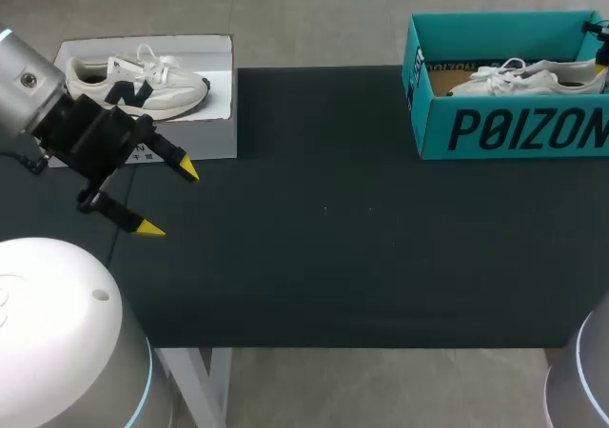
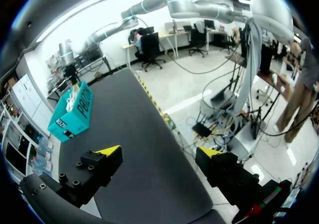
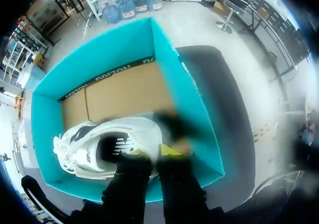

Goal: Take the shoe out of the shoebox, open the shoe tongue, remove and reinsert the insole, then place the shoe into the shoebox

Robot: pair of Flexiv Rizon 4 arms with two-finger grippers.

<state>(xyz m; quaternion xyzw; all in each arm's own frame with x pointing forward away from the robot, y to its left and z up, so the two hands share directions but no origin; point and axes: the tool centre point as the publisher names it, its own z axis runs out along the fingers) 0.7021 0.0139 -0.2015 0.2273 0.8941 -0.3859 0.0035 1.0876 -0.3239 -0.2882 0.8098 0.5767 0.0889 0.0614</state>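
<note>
Right claw (image 3: 149, 153) sits blurred at the shoe (image 3: 79, 144) inside the teal shoebox (image 3: 42, 129), its grip closed on the shoe, while left claw (image 1: 169, 198) gapes wide and empty over the counter (image 1: 362, 247) near its left edge

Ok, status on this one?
Left claw open, empty, above table. Right claw at heel of white sneaker, inside teal shoebox. Second sneaker and white box far left.

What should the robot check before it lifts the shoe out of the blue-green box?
1. The shoe lies inside the teal shoebox: ok.
2. The right gripper is down at the shoe: ok.
3. Firm hold on the shoe: ok.
4. The left gripper is open, holding nothing: ok.
5. The left gripper is far from the teal shoebox, out of the way: ok.
</note>
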